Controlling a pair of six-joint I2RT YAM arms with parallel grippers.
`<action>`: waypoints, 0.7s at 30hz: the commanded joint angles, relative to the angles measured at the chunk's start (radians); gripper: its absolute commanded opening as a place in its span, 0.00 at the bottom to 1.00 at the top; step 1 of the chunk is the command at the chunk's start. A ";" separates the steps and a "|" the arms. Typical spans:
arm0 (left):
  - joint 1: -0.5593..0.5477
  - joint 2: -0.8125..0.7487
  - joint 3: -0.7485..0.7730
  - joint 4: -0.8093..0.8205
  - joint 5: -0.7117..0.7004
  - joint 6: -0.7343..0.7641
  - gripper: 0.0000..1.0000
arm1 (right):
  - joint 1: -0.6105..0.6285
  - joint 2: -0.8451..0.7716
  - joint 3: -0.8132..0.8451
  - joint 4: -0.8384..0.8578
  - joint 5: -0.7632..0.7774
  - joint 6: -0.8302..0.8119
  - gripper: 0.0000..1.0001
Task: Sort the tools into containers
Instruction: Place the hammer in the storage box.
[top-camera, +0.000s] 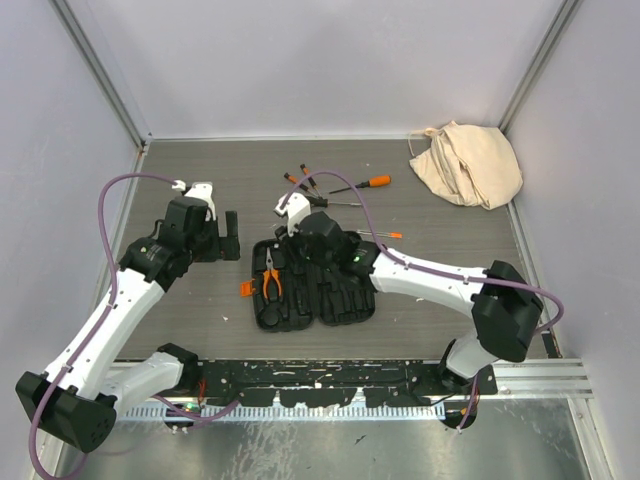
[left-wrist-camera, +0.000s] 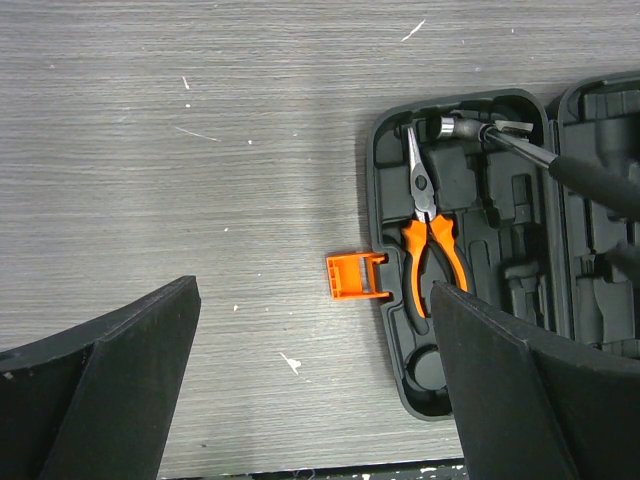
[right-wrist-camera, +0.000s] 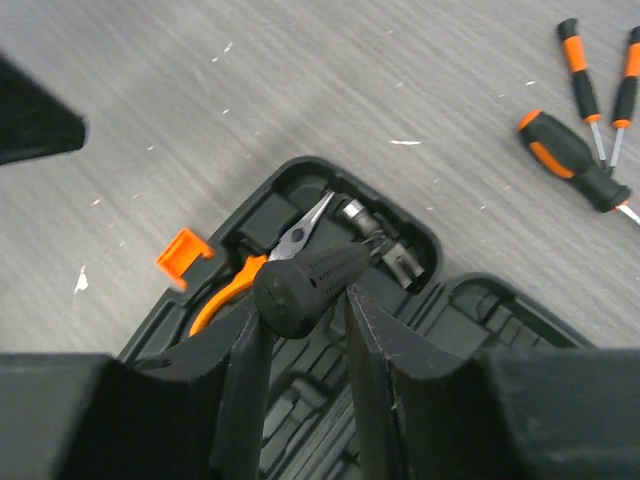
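Blk case w/ orange latch, orange-grip pliers, blk-handled tool, beige bag, grey streaked table

Cut off by right edge, left wrist view: tool case. Half hidden behind hammer handle and right pincer, right wrist view: pliers.

Left white-and-black arm leans up from the near-left corner of the grey wood-grain tabletop. Its left black two-finger gripper is spread wide with nothing in it. Right white-and-black arm stretches left toward mid-tabletop, wrist tipped down, right gripper pinching a black ribbed tool handle.
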 joint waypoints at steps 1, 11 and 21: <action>0.001 -0.022 0.005 0.006 0.002 0.013 0.99 | 0.017 -0.077 -0.024 0.026 -0.085 0.027 0.40; 0.001 -0.021 0.014 -0.005 0.008 -0.001 0.99 | 0.041 -0.168 -0.115 -0.006 -0.147 0.089 0.47; 0.002 0.032 0.023 0.015 0.051 -0.021 1.00 | 0.041 -0.231 -0.199 -0.002 -0.232 0.156 0.52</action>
